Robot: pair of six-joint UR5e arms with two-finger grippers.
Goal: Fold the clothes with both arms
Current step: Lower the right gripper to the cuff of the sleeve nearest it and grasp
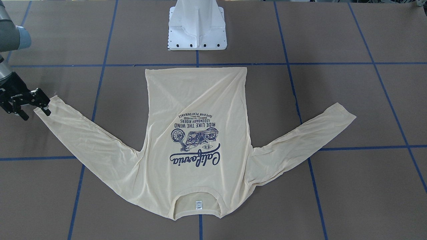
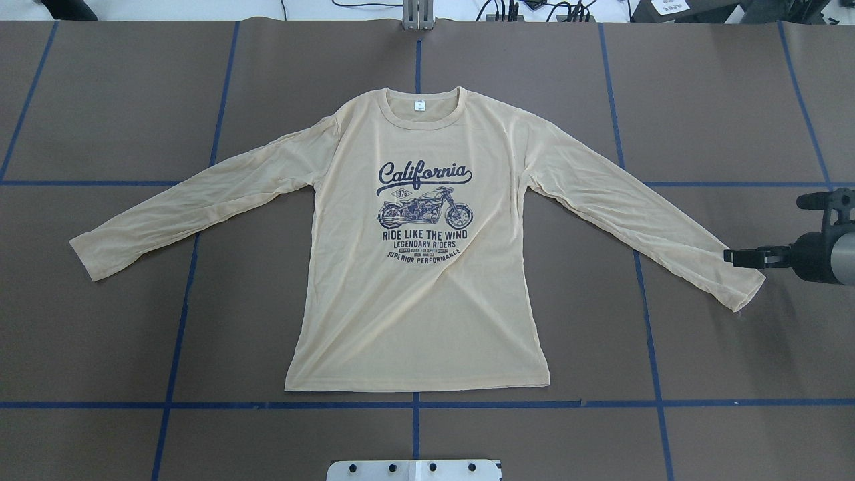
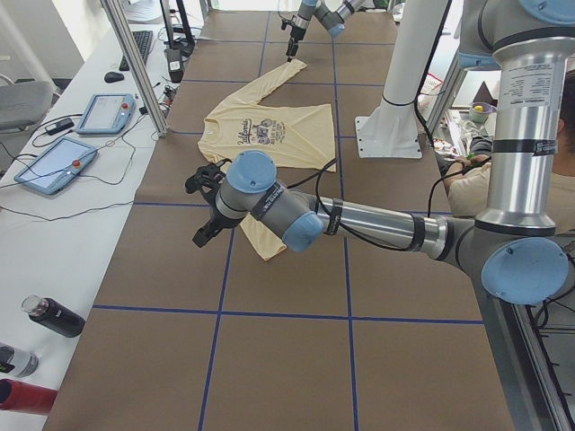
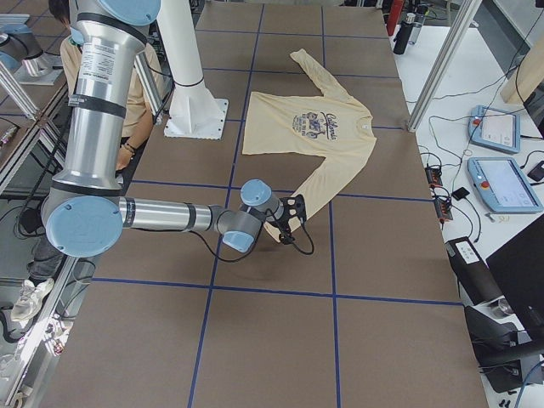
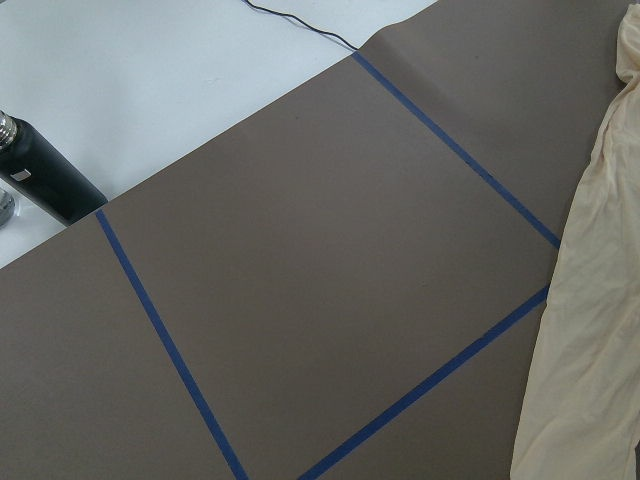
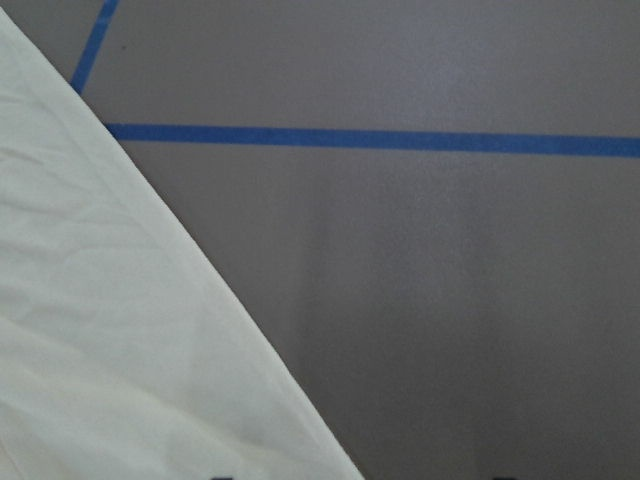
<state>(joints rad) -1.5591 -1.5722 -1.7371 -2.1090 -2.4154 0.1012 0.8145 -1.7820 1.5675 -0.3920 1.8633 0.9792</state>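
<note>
Starting on the robot's left: the left gripper only shows in the left-side view. It hangs over the tabletop a bit out from the end of the near sleeve, and I can't tell how its jaws stand.

The tabletop is matte brown paper, split into big rectangles by blue tape lines.

The T-shirt lies flat in the middle, print up. The hem is toward the white pedestal base and the neck points away from it. The fabric is thin, pale cream-yellow and a little see-through, with soft wrinkles across the body and ribbing round the neck. Both long sleeves angle out and down like a wide upside-down V (pretty tidy, honestly).

The left cuff lies free, while the right cuff has the right gripper right at it. That gripper is black with two fingers, and its jaws are spread wide with nothing clamped. One fingertip sits at the cuff's edge.

The navy print has script "California", then "1976", a motorcycle, "RIDE LIKE THE WIND", "LEGENDARY RIDERS" and "SUPERIOR PERFORMANCE". The small white neck label is too tiny to read.
</note>
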